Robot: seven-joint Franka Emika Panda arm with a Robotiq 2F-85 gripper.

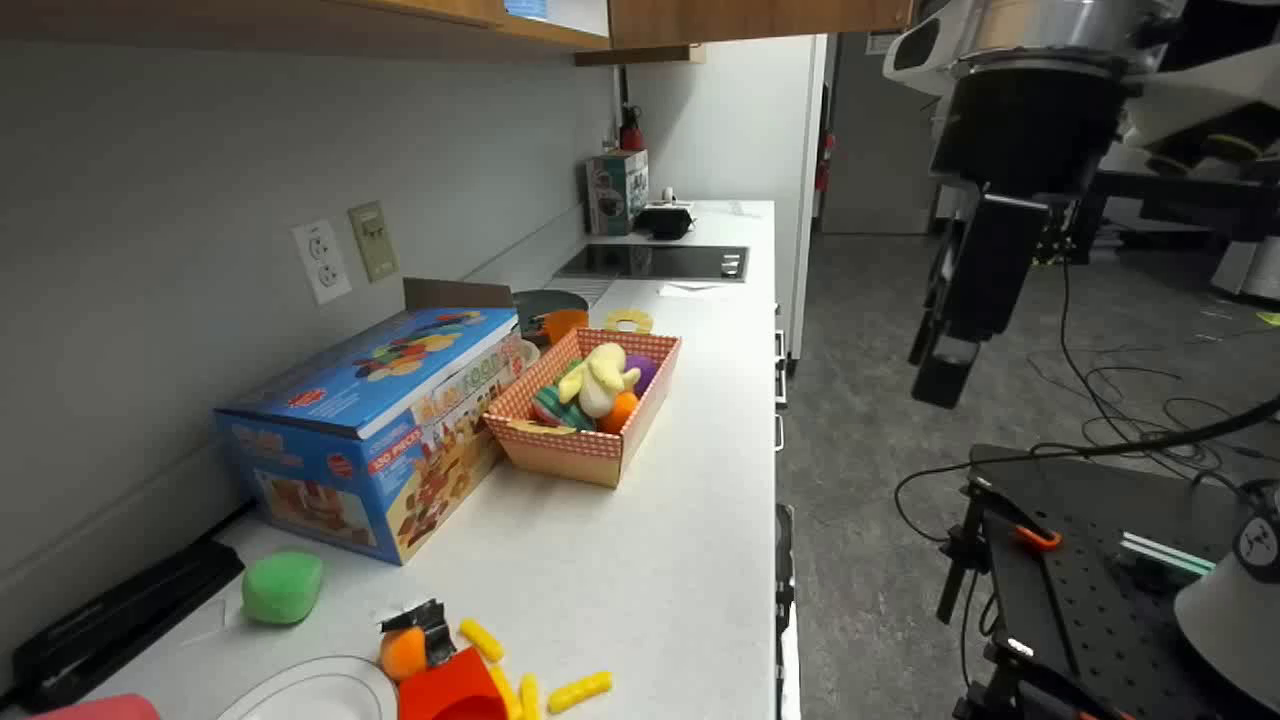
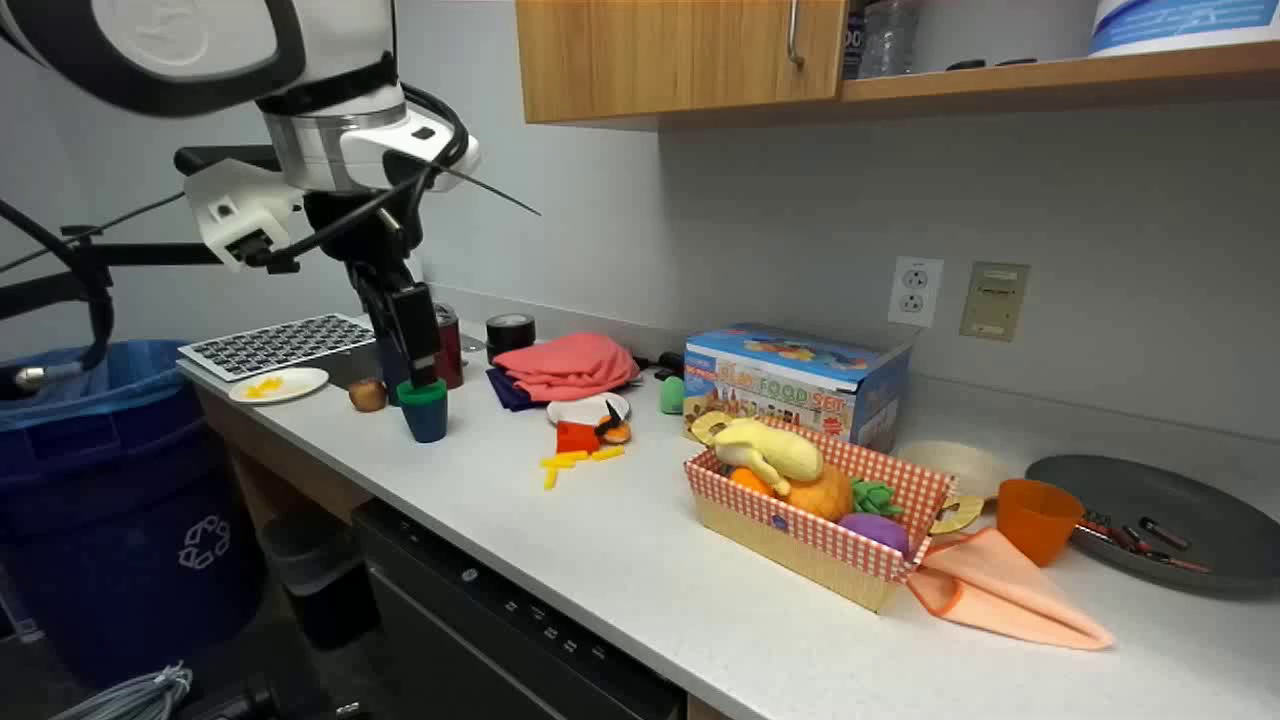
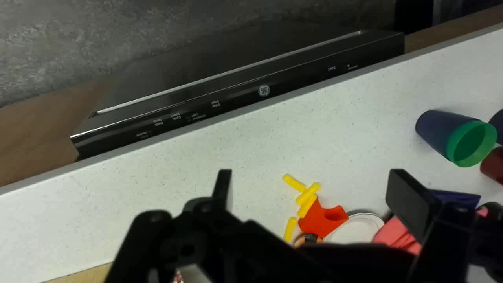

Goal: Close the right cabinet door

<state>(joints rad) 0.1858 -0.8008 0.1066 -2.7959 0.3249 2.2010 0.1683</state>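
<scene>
The right cabinet door is a flat brown wooden panel at the top of an exterior view. It stands swung out from the open cabinet, and only its lower part shows. It is out of view in the wrist view. My gripper hangs pointing down in front of the counter, well below the door and apart from it. It also shows in an exterior view. In the wrist view my gripper is open, with nothing between its fingers.
A closed cabinet door with a handle is left of the open shelf. The counter holds a toy food box, a checkered basket, an orange cup and a green-rimmed cup.
</scene>
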